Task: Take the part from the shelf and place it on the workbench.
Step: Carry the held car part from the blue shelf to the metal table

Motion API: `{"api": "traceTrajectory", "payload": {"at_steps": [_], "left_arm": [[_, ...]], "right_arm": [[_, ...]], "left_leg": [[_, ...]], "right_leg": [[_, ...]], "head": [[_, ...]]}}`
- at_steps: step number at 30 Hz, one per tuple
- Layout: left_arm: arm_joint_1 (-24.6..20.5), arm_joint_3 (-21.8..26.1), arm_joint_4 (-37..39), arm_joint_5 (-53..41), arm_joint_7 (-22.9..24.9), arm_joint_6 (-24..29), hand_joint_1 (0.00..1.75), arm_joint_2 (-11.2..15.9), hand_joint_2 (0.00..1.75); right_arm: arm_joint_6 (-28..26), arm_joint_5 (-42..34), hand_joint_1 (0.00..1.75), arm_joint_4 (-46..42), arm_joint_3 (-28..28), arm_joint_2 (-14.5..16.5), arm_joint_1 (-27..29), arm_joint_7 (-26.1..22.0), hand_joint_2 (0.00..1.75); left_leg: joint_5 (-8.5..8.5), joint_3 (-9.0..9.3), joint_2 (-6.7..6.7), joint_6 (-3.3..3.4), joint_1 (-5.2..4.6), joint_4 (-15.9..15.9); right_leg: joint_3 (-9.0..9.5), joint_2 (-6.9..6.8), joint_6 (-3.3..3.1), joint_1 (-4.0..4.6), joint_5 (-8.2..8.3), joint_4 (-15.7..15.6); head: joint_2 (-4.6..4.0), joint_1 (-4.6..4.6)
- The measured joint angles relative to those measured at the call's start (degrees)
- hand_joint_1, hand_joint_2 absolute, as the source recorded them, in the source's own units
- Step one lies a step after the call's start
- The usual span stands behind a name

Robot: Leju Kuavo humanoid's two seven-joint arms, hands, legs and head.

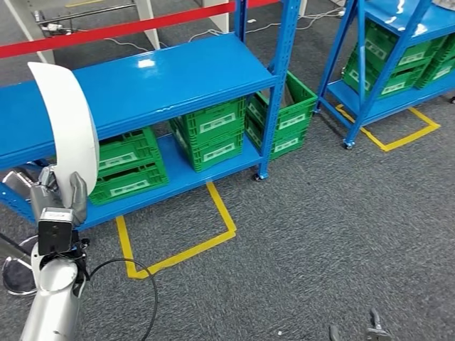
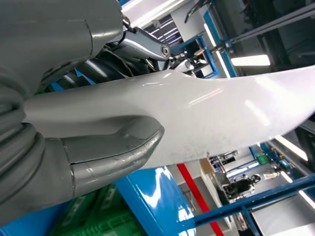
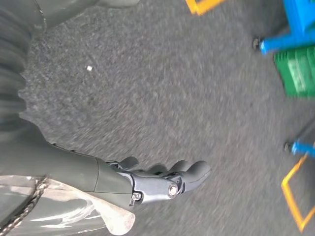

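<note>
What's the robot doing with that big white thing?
The robot's left hand holds a long, curved white part, with its thumb pressed against the part's smooth side. It stands by a blue shelf with green crates stacked underneath. Its right hand hangs over the grey floor, holding nothing. No workbench is in sight, so the part hasn't been put down yet.

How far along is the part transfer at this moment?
Done: the white curved part is off the shelf, gripped by the left hand. In hand: carrying it; the right hand hangs over the floor, holding nothing. Left: placing it on the workbench.
</note>
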Motion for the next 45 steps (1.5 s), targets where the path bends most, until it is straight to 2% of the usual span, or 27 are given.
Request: {"api": "traceTrajectory", "payload": {"at_steps": [2, 3, 4, 5, 7, 9, 11, 13, 15, 17, 19, 20, 21, 22, 24, 26, 28, 29, 31, 33, 35, 36, 38, 40, 41, 43, 45], "left_arm": [[0.06, 0.1, 0.09, 0.0, -0.04, 0.1, 1.75, -0.1, 1.75], [0.1, 0.15, 0.16, 0.01, -0.05, 0.13, 1.75, -0.14, 1.75], [0.13, 0.19, 0.26, 0.01, -0.05, 0.16, 1.75, -0.17, 1.75], [0.13, 0.21, 0.34, 0.01, -0.05, 0.17, 1.75, -0.21, 1.75], [0.14, 0.22, 0.46, 0.01, -0.05, 0.19, 1.75, -0.28, 1.75], [0.22, 0.42, 0.46, 0.01, -0.07, 0.29, 1.75, -0.31, 1.75], [0.45, 0.95, 0.45, 0.01, -0.3, 0.33, 1.75, -0.31, 1.75], [0.62, 1.43, 0.45, 0.08, -0.61, 0.02, 1.75, -0.39, 1.75], [0.69, 1.82, 0.45, 0.2, -0.72, -0.49, 1.75, -0.56, 1.75], [0.99, 2.32, 0.48, 0.22, -0.74, -0.81, 1.75, -0.71, 1.75], [1.45, 2.72, 0.56, 0.19, -0.71, -0.9, 1.75, -0.8, 1.75], [1.6, 2.83, 0.58, 0.19, -0.68, -0.91, 1.75, -0.84, 1.75], [1.71, 2.92, 0.6, 0.18, -0.66, -0.92, 1.75, -0.86, 1.75], [1.81, 3.02, 0.6, 0.17, -0.65, -0.93, 1.75, -0.87, 1.75], [2.07, 3.36, 0.57, 0.0, -0.63, -1.07, 1.75, -0.87, 1.75], [2.46, 3.83, 0.46, -0.15, -0.55, -1.31, 1.75, -0.91, 1.75], [2.7, 4.18, 0.34, 0.03, -0.49, -1.52, 1.75, -1.05, 1.75], [2.72, 4.26, 0.32, 0.16, -0.49, -1.61, 1.75, -1.16, 1.75], [2.85, 4.42, 0.23, 0.22, -0.49, -1.72, 1.75, -1.32, 1.75], [3.21, 4.59, 0.14, 0.02, -0.5, -1.79, 1.75, -1.35, 1.75], [3.52, 4.69, 0.12, -0.21, -0.51, -1.84, 1.75, -1.36, 1.75], [3.58, 4.72, 0.11, -0.22, -0.51, -1.85, 1.75, -1.4, 1.75], [3.58, 4.81, 0.02, -0.14, -0.51, -1.84, 1.75, -1.57, 1.75], [3.56, 4.92, -0.23, -0.25, -0.51, -1.8, 1.75, -1.72, 1.75], [3.53, 5.01, -0.39, -0.31, -0.51, -1.77, 1.75, -1.74, 1.75], [3.44, 5.16, -0.56, -0.32, -0.51, -1.72, 1.75, -1.81, 1.75], [3.29, 5.2, -0.63, -0.4, -0.5, -1.65, 1.75, -1.92, 1.75]], "right_arm": [[0.05, 0.01, 0.0, -0.34, -0.37, 0.01, 0.01, 0.0, 1.75], [0.08, 0.02, 0.0, -0.4, -0.48, 0.03, 0.03, 0.0, 1.75], [0.11, 0.03, 0.0, -0.46, -0.58, 0.04, 0.13, 0.0, 1.75], [0.13, 0.04, 0.0, -0.48, -0.65, 0.05, 0.24, 0.0, 1.75], [0.15, 0.13, 0.0, -0.61, -0.82, 0.06, 0.34, 0.0, 1.75], [0.12, 0.66, 0.0, -0.77, -1.02, 0.08, 0.11, 0.0, 1.75], [0.09, 1.74, 0.0, -0.83, -1.37, 0.2, -0.12, 0.0, 1.75], [0.11, 2.94, 0.0, -0.83, -1.96, 0.34, -0.1, 0.0, 1.75], [0.27, 3.76, 0.0, -0.83, -2.49, 0.49, -0.3, 0.0, 1.75], [0.52, 4.25, 0.0, -0.83, -2.77, 0.87, -0.85, 0.0, 1.75], [0.59, 4.63, 0.0, -0.78, -2.94, 1.42, -1.14, 0.0, 1.75], [0.56, 4.78, 0.0, -0.73, -3.0, 1.62, -1.13, 0.0, 1.75], [0.51, 4.9, 0.0, -0.68, -3.09, 1.76, -1.09, 0.0, 1.75], [0.45, 5.0, 0.0, -0.65, -3.16, 1.84, -1.07, 0.0, 1.75], [0.34, 5.09, 0.0, -0.63, -3.28, 1.95, -1.11, 0.0, 1.75], [0.48, 5.05, 0.0, -0.63, -3.36, 2.07, -1.17, 0.0, 1.75], [0.68, 5.12, 0.0, -0.63, -3.4, 2.13, -1.02, 0.0, 1.75], [0.67, 5.21, 0.0, -0.62, -3.42, 2.14, -0.88, 0.0, 1.75], [0.57, 5.31, 0.0, -0.61, -3.43, 2.17, -0.97, 0.0, 1.75], [0.54, 5.26, 0.0, -0.58, -3.43, 2.26, -1.3, 0.0, 1.75], [0.63, 5.18, 0.0, -0.57, -3.44, 2.37, -1.35, 0.0, 1.75], [0.69, 5.16, 0.0, -0.56, -3.44, 2.43, -1.3, 0.0, 1.75], [0.69, 5.2, 0.0, -0.55, -3.44, 2.51, -1.31, 0.0, 1.75], [0.64, 5.19, 0.0, -0.57, -3.37, 2.65, -1.57, 0.0, 1.75], [0.63, 5.16, 0.0, -0.58, -3.34, 2.75, -1.67, 0.0, 1.75], [0.55, 5.08, 0.0, -0.59, -3.34, 2.92, -1.63, 0.0, 1.75], [0.52, 4.92, 0.0, -0.59, -3.39, 2.95, -1.45, 0.0, 1.75]], "left_leg": [[0.09, -0.07, 1.72, 0.26, 0.03, -0.1], [0.08, -0.12, 2.57, 0.27, 0.0, -0.09], [0.07, -0.15, 3.39, 0.28, -0.01, -0.08], [0.06, -0.16, 4.1, 0.27, -0.01, -0.08], [-0.02, -0.07, 5.56, 0.12, 0.0, -0.07], [-0.24, 0.1, 6.82, -0.33, -0.27, 0.03], [-0.4, 0.24, 7.95, -0.9, -0.62, 0.14], [-0.57, 0.36, 8.77, -1.46, -0.57, 0.21], [-2.17, -0.16, 6.95, -2.01, -0.26, 1.97], [-5.89, -2.75, 3.7, -2.23, -0.07, 8.45], [-8.65, -5.84, 2.37, -2.16, -0.07, 15.48], [-8.43, -6.38, 2.2, -2.07, -0.08, 16.5], [-7.17, -6.03, 2.04, -1.92, -0.08, 15.52], [-4.99, -4.7, 1.58, -1.73, -0.08, 12.4], [-1.47, -1.57, -0.81, -1.31, 0.04, 5.13], [-0.8, -0.2, -2.54, -1.16, 0.05, 1.63], [-0.83, -0.14, -1.83, -0.95, -0.05, 1.04], [-0.63, -0.08, -1.2, -0.68, -0.03, 0.78], [-0.27, 0.04, 0.3, -0.14, 0.1, 0.27], [-0.26, -0.02, 1.92, 0.06, -0.04, 0.23], [-0.32, -0.05, 3.56, 0.11, -0.11, 0.25], [-0.35, -0.05, 4.28, 0.08, -0.12, 0.26], [-0.48, 0.09, 5.58, -0.11, -0.13, 0.27], [-0.74, 0.28, 6.72, -0.59, -0.4, 0.34], [-0.83, 0.36, 7.2, -0.86, -0.55, 0.39], [-0.94, 0.58, 8.27, -1.43, -0.6, 0.38], [-2.01, 0.49, 7.37, -2.04, -0.32, 1.35]], "right_leg": [[-3.46, -3.2, 0.49, -0.05, -3.68, 7.06], [-5.29, -3.78, 0.75, -0.23, -5.28, 10.99], [-6.47, -4.04, 0.97, -0.4, -6.07, 13.69], [-6.4, -4.19, 1.12, -0.54, -5.66, 13.9], [-3.07, -5.2, 1.2, -0.69, -2.66, 8.38], [1.52, -7.59, 0.87, -0.43, -0.31, 0.52], [3.22, -8.46, 0.23, -0.09, 0.02, -2.41], [3.09, -7.17, -0.51, -0.06, 0.28, -2.43], [3.02, -5.97, -1.22, -0.22, 0.59, -2.61], [2.99, -4.56, -1.78, -0.25, 0.81, -2.7], [2.96, -2.96, -2.01, -0.08, 0.88, -2.67], [2.95, -2.21, -2.03, -0.01, 0.9, -2.63], [2.96, -1.44, -2.03, 0.04, 0.92, -2.57], [2.99, -0.69, -2.0, 0.06, 0.93, -2.47], [2.84, 0.71, -1.79, 0.07, 0.94, -2.13], [2.18, 1.93, -1.21, -0.11, 1.11, -1.81], [1.49, 3.04, -0.34, -0.4, 1.44, -1.89], [1.15, 2.81, 0.0, -0.46, 1.35, -1.76], [-0.77, -0.04, 0.56, -0.34, -0.66, 1.52], [-4.4, -3.24, 1.01, -0.36, -4.32, 8.94], [-6.72, -4.07, 1.34, -0.53, -5.87, 13.98], [-6.43, -4.28, 1.42, -0.6, -5.26, 13.73], [-2.51, -5.44, 1.29, -0.6, -1.93, 7.02], [1.74, -7.6, 0.6, -0.19, 0.17, -0.08], [2.7, -8.21, 0.18, 0.01, 0.4, -1.72], [2.74, -7.39, -0.62, 0.22, 0.41, -2.17], [2.79, -6.08, -1.28, 0.1, 0.67, -2.42]], "head": [[0.0, 0.34], [0.0, 0.4], [0.0, 0.39], [0.0, 0.41], [0.0, 0.41], [0.0, 0.42], [0.0, 0.27], [0.0, 0.16], [0.0, 0.05], [0.0, -0.17], [0.0, -0.26], [0.0, -0.25], [0.0, -0.25], [0.0, -0.24], [0.0, -0.18], [0.0, -0.18], [0.0, -0.22], [0.0, -0.2], [0.0, 0.05], [0.0, 0.27], [0.0, 0.26], [0.0, 0.26], [0.0, 0.27], [0.0, 0.18], [0.0, 0.14], [0.0, 0.03], [0.0, -0.08]]}}
